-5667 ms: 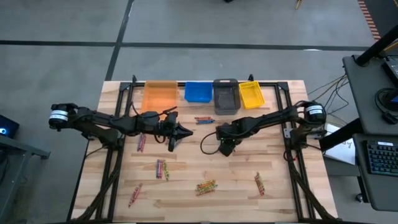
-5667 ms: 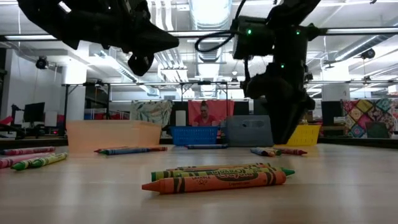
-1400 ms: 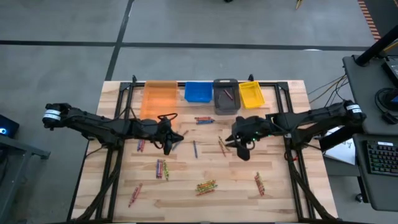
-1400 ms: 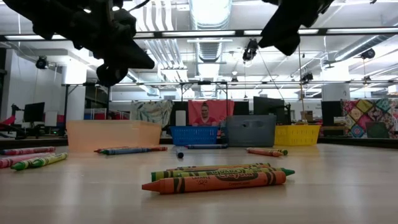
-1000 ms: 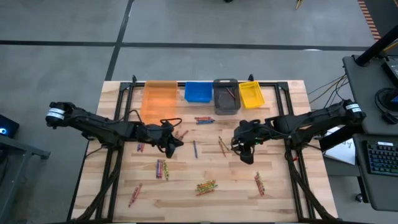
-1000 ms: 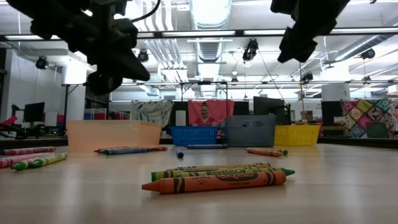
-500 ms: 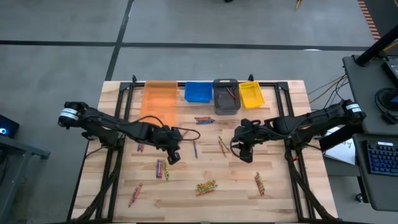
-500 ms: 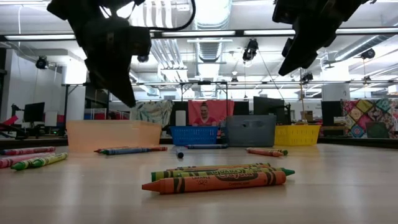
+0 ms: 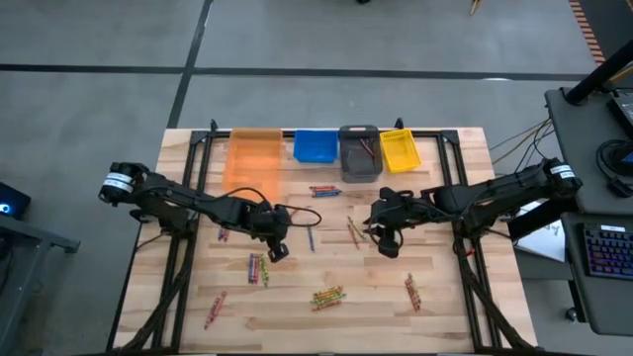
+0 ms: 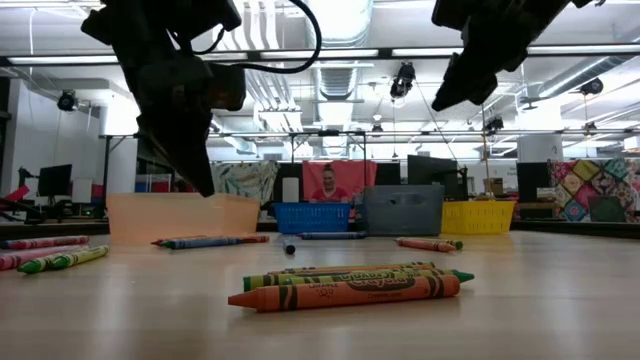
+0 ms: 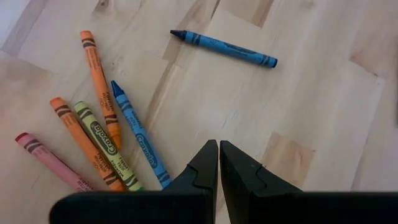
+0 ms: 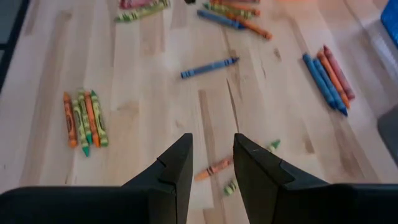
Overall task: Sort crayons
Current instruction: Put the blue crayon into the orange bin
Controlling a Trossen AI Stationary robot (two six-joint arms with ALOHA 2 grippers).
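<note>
Crayons lie in loose clusters on the wooden table [image 9: 445, 297]. My left gripper [image 9: 278, 253] is shut, points down and hangs above the table, touching nothing. In the left wrist view its fingertips [image 11: 218, 149] stand beside a cluster of orange, blue, green-yellow and red crayons [image 11: 106, 143]. A single blue crayon [image 11: 224, 48] lies farther off. My right gripper [image 9: 386, 242] is open and empty above the table's middle right. In the right wrist view [image 12: 211, 155] an orange crayon [image 12: 214, 168] and small green bits lie just ahead of its fingers.
Four bins stand along the far edge: orange [image 9: 254, 158], blue [image 9: 316, 146], grey [image 9: 359, 153] and yellow [image 9: 400, 150]. More crayon clusters lie near the front [image 9: 327, 296], front right [image 9: 410, 292], front left [image 9: 215, 309] and before the blue bin [image 9: 323, 190].
My left gripper has gone toward the table's near edge and a little left, over the crayon cluster, and has tipped from nearly level to pointing down. Some crayons have moved: one now lies in the grey bin, and others lie apart on the table.
</note>
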